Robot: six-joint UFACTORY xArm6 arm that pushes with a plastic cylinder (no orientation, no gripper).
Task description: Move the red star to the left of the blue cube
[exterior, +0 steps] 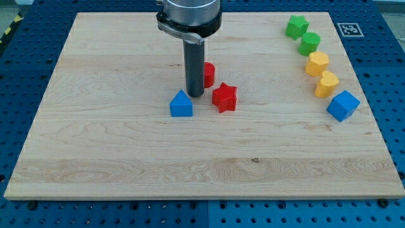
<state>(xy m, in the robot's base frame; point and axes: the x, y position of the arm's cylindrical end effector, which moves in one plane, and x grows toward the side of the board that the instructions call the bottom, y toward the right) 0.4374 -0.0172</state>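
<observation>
The red star (224, 97) lies near the board's middle. The blue cube (343, 105) sits far off at the view's right edge of the board. My tip (195, 95) is down on the board just left of the red star, with a small gap, and just above and right of a blue house-shaped block (181, 104). A red round block (208, 74) is partly hidden behind the rod, above the star.
At the view's right, a curved line of blocks runs down toward the blue cube: a green star (296, 26), a green block (309, 44), a yellow block (317, 64) and a yellow heart-like block (326, 83). The wooden board (126, 158) rests on a blue perforated table.
</observation>
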